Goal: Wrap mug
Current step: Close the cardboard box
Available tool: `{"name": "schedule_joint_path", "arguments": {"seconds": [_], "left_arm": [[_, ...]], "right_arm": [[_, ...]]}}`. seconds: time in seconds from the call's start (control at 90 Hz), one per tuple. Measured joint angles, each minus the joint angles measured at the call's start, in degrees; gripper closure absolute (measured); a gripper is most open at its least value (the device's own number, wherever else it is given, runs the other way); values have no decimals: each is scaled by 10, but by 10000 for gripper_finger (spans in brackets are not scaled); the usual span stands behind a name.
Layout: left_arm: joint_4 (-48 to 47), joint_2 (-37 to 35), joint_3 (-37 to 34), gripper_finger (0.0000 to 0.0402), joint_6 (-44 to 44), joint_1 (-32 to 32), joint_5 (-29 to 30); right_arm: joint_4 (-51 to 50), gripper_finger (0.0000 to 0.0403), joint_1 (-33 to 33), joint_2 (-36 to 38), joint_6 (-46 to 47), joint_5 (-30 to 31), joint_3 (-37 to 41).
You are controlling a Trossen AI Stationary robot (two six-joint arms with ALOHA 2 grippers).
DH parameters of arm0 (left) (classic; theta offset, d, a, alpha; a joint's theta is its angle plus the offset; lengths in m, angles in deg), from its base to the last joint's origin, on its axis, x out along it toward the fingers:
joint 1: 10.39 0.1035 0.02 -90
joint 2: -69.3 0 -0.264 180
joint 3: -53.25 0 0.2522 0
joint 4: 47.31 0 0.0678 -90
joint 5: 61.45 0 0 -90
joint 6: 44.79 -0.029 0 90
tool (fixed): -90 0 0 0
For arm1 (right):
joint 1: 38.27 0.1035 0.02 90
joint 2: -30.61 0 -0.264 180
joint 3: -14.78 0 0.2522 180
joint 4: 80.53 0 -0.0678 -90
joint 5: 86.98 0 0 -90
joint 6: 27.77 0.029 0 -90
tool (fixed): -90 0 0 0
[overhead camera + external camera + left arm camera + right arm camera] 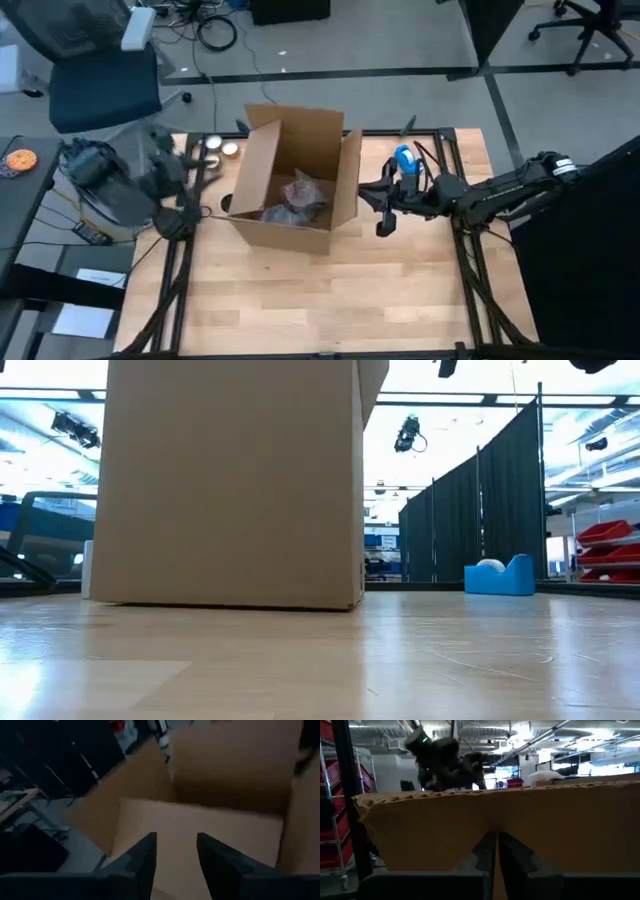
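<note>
An open cardboard box (290,180) stands on the table's middle and fills the low view as box (230,480). A crumpled wrapped bundle (298,197) lies on the box's floor; the mug itself is hidden. My left gripper (196,212) is open just left of the box, its fingers facing the box's left wall (200,825). My right gripper (366,196) is shut at the box's right side. In its wrist view the gripper (497,851) points at the outer face of the upright right flap (470,820). My right gripper's shut fingertips (490,847) come level from the table's right side and stand against the outer face of the box's right flap (520,825), below its top edge. I cannot tell whether they touch the cardboard.
A blue tape dispenser (405,160) stands on the table behind my right gripper and shows as dispenser (498,575) in the low view. Two small round things (222,146) lie at the far edge, left of the box. Bare wood (320,300) spreads along the near side.
</note>
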Motion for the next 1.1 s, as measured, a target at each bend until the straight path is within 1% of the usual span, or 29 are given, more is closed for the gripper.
{"name": "schedule_joint_path", "arguments": {"seconds": [0.111,0.178,0.267,0.356,0.544,0.622,0.678,0.733,0.789,0.889,0.967,1.033,1.067,1.1], "left_arm": [[13,-1,-64,275,28,28,3],[28,-4,-87,275,45,42,-12],[41,-8,-107,275,12,53,-56],[117,-7,-115,275,-38,57,-104],[278,1,-150,275,-130,74,-259],[328,15,-164,275,-146,78,-296],[332,26,-165,275,-156,77,-313],[308,34,-147,275,-160,77,-321],[274,37,-110,275,-159,73,-325],[209,37,-24,275,-159,65,-327],[194,35,48,275,-205,63,-319],[185,26,95,275,-271,63,-290],[188,19,109,275,-301,65,-262],[190,10,117,275,-330,67,-220]], "right_arm": [[0,403,-1,0,3,0,0],[0,403,-1,0,3,0,0],[0,403,-1,0,3,0,0],[1,403,-1,0,10,1,0],[3,403,-1,0,14,1,0],[4,403,1,0,14,1,0],[4,403,2,0,14,1,0],[4,403,2,0,19,1,0],[3,403,5,0,29,1,0],[-6,403,8,0,29,1,0],[-16,403,12,0,29,1,0],[-26,403,12,0,29,0,0],[-31,403,12,0,29,0,0],[-34,403,12,0,29,0,0]]}}
